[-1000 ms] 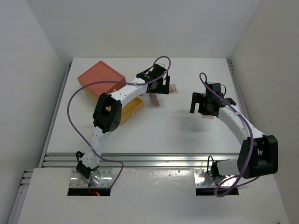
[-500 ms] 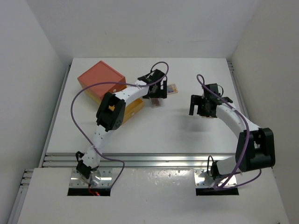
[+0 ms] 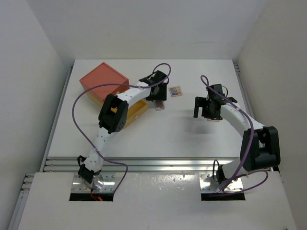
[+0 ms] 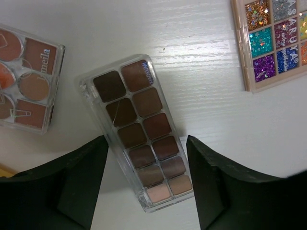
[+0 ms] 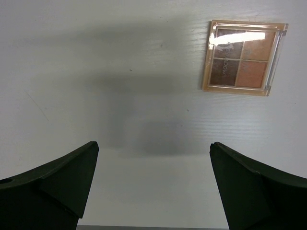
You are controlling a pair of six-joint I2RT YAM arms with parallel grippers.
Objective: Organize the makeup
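"meila" on the clear peach-pan palette (image 4: 24, 79); partial "ARU" letters across the glitter palette (image 4: 274, 40)

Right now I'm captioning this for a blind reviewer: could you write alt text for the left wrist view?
A clear palette of brown eyeshadows lies slanted on the white table, its lower end between the open jaws of the left gripper. A peach-toned palette sits at left, a glitter palette top right.

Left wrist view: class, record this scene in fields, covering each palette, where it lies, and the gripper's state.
centre: brown palette, twelve pans, lying diagonally
upper right: glitter palette, cut off by the frame
left edge: clear palette, peachy pans
left gripper: open, one finger either side of the brown palette
surface: white table
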